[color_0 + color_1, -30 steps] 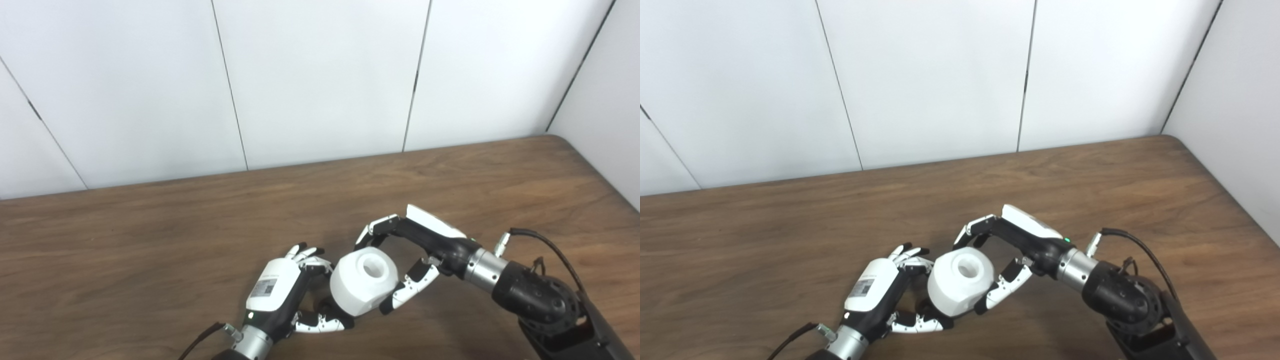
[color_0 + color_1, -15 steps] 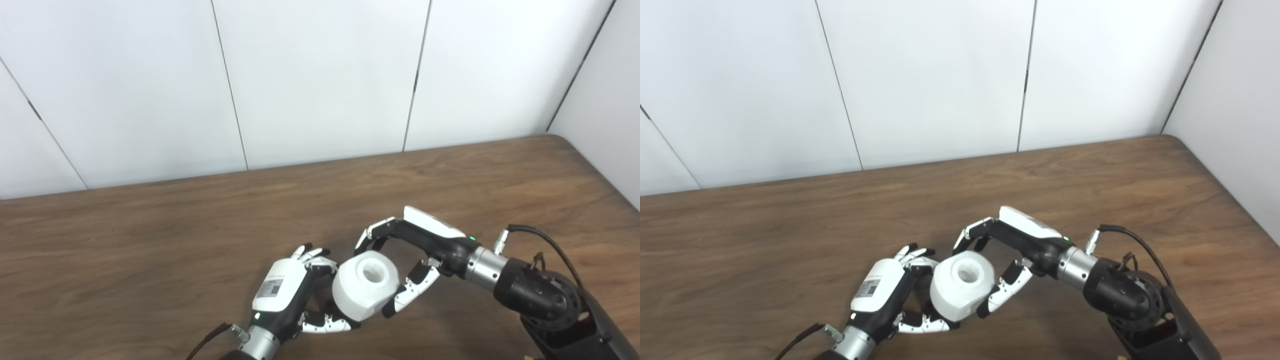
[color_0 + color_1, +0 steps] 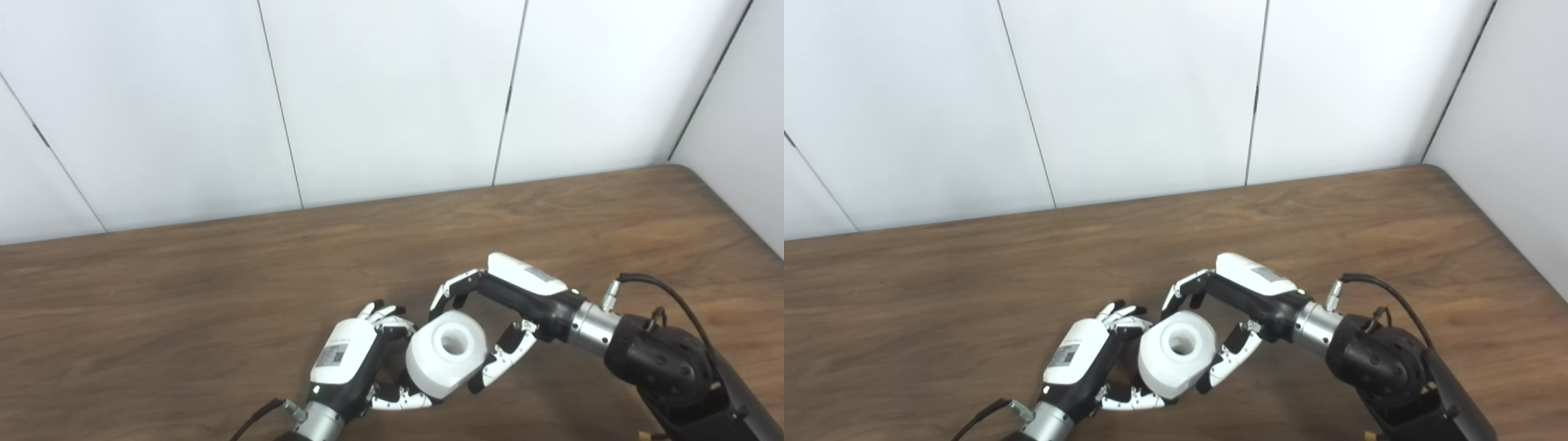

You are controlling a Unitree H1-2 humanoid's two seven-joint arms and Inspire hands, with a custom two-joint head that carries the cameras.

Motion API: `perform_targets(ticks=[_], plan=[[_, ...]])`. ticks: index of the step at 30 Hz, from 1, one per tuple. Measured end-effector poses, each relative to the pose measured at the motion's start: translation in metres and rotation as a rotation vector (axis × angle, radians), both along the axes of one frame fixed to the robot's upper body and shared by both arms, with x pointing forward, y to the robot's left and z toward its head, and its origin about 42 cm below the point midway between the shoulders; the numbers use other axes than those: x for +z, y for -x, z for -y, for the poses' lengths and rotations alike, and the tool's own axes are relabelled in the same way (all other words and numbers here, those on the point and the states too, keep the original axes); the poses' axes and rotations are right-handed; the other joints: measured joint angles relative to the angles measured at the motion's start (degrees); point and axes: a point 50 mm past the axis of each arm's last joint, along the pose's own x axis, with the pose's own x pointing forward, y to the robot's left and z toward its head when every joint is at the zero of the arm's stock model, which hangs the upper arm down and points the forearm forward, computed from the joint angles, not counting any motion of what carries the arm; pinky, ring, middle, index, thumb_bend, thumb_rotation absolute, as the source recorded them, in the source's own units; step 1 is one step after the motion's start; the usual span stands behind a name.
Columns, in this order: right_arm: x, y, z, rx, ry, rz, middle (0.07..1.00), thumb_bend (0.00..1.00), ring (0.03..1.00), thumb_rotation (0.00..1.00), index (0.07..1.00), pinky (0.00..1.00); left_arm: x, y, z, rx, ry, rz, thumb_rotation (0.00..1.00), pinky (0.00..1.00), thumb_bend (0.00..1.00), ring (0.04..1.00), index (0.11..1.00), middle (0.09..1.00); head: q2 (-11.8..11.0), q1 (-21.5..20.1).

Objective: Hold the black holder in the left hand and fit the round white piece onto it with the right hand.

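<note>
The round white piece [image 3: 444, 359], a thick ring with a centre hole facing up, hangs just above the table near the front edge. My right hand [image 3: 511, 303] is shut on it, fingers arched over its far side and thumb against its near right side. My left hand [image 3: 350, 362] is pressed against the piece's left side, fingers curled and thumb lying under the piece. The black holder sits inside that left grip. It is almost wholly hidden by the fingers and the white piece, so how far the piece sits on it does not show.
The brown wooden table [image 3: 184, 306] stretches wide to the left and back. White wall panels [image 3: 392, 92] stand along its far edge, and a wall closes the right side. A black cable [image 3: 667, 294] loops from the right wrist.
My left hand has shifted right and closed in under the white piece. The right hand has eased down and left with it, and the piece's hole now faces more upward.
</note>
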Motion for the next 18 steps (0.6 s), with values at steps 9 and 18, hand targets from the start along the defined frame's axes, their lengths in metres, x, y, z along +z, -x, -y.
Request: perform_targets(ticks=[9, 18], plan=[[0.0004, -0.0041, -0.0007, 0.038, 0.028, 0.046, 0.634, 0.52, 0.727, 0.13, 0.475, 0.65, 0.0002, 0.0007, -0.0007, 0.004, 0.001, -0.001, 0.07, 0.97, 0.52, 0.873, 0.480, 0.700, 0.4, 0.1], [0.0007, -0.0052, -0.0016, 0.058, 0.036, 0.062, 0.631, 0.52, 0.730, 0.13, 0.474, 0.65, 0.0002, 0.0023, -0.0015, 0.010, 0.003, -0.008, 0.06, 0.98, 0.52, 0.882, 0.481, 0.703, 0.7, 0.3]])
